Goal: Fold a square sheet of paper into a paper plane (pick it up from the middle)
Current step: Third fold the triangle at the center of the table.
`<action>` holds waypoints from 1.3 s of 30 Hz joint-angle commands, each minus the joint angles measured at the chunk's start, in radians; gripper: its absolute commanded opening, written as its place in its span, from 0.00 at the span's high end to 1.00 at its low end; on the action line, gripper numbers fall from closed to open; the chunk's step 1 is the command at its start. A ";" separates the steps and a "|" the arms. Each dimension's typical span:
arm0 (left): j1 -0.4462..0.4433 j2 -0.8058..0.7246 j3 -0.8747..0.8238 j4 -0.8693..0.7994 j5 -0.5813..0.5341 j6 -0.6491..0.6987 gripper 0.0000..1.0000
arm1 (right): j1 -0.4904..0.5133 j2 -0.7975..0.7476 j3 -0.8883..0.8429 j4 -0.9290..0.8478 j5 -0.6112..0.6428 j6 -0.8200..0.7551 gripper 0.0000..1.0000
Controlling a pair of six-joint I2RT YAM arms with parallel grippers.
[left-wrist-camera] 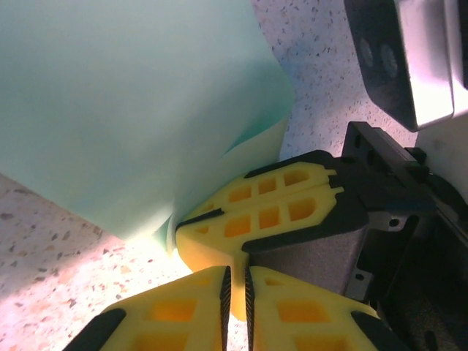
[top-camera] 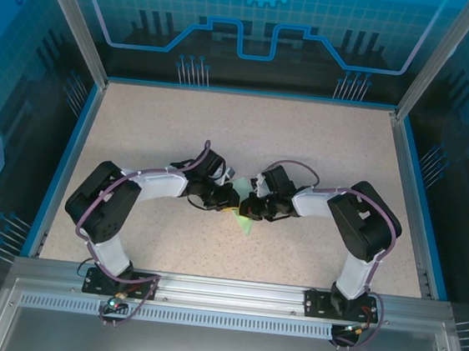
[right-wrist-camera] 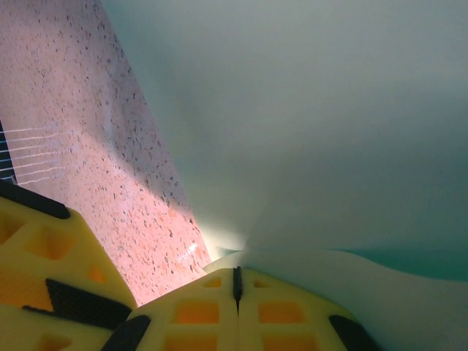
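Note:
The square sheet of paper (top-camera: 243, 225) is pale mint green and sits between the two grippers at mid-table, a small corner of it showing below them. In the left wrist view the sheet (left-wrist-camera: 131, 110) stands up off the table and curves. My right gripper (right-wrist-camera: 237, 272) is shut on the sheet (right-wrist-camera: 307, 131), pinching its lower edge; its yellow fingers (left-wrist-camera: 267, 216) show that grip in the left wrist view too. My left gripper (left-wrist-camera: 238, 285) sits just in front of those fingers with a thin slit between its pads and nothing in it. Seen from above, the left gripper (top-camera: 230, 200) and right gripper (top-camera: 247, 208) nearly touch.
The speckled beige table (top-camera: 247, 135) is walled by a blue rim and clear panels (top-camera: 258, 27). Both arms bend inward from their bases at the near edge. A yellow finger (right-wrist-camera: 44, 292) of my left gripper sits close beside the right one.

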 commanded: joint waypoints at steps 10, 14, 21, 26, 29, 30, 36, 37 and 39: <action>-0.002 0.043 -0.051 0.042 -0.018 -0.033 0.95 | 0.016 0.027 -0.051 -0.056 0.044 -0.015 1.00; -0.002 0.059 -0.062 0.068 -0.005 -0.044 0.95 | 0.018 0.027 -0.053 -0.053 0.041 -0.013 1.00; 0.014 0.051 -0.088 0.097 -0.018 -0.058 0.95 | 0.016 0.015 -0.055 -0.066 0.047 -0.018 1.00; 0.031 0.017 -0.109 0.148 0.008 -0.089 0.96 | 0.014 0.010 -0.058 -0.070 0.049 -0.021 1.00; 0.043 -0.009 -0.116 0.160 0.021 -0.098 0.96 | 0.014 0.010 -0.061 -0.071 0.051 -0.024 1.00; 0.046 -0.017 -0.115 0.156 0.022 -0.098 0.96 | 0.014 0.010 -0.060 -0.071 0.050 -0.024 1.00; 0.056 -0.046 -0.113 0.142 0.034 -0.093 0.96 | 0.015 0.010 -0.061 -0.072 0.051 -0.026 1.00; 0.055 -0.040 -0.113 0.147 0.038 -0.095 0.96 | 0.014 0.012 -0.062 -0.069 0.050 -0.025 1.00; 0.049 -0.023 -0.110 0.157 0.039 -0.100 0.96 | 0.014 0.015 -0.061 -0.063 0.047 -0.021 1.00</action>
